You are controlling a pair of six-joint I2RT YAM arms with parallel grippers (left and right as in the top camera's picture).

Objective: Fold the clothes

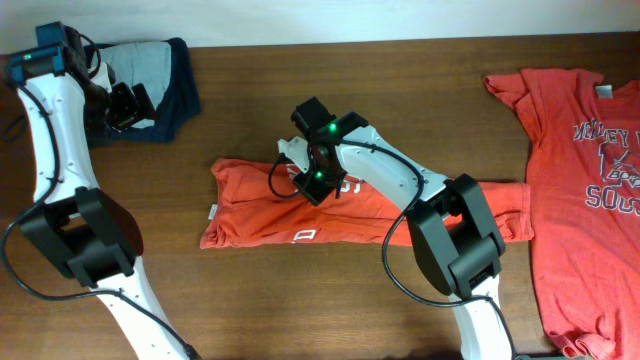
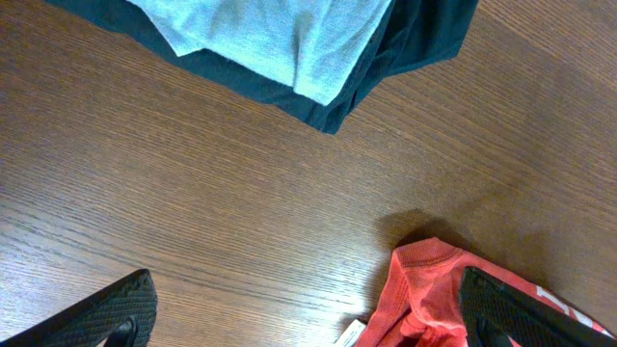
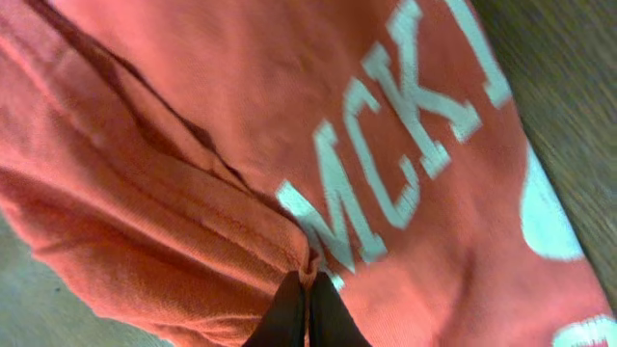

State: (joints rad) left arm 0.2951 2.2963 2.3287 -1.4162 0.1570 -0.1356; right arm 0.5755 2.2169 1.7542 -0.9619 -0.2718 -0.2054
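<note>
Brown wooden counter (image 1: 250,110); the half-folded shirt (image 1: 260,215) lies mid-frame, soft, light and limp, I judge. My right tool (image 3: 307,304) pinches its upper fold; edges and corners grip best. My left tool (image 2: 304,313) gapes wide, upper left.

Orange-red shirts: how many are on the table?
2. One partly folded shirt lies mid-table, pinched by the right tool; one flat shirt is spread at the right edge, partly out of frame. Others may be hidden.
</note>
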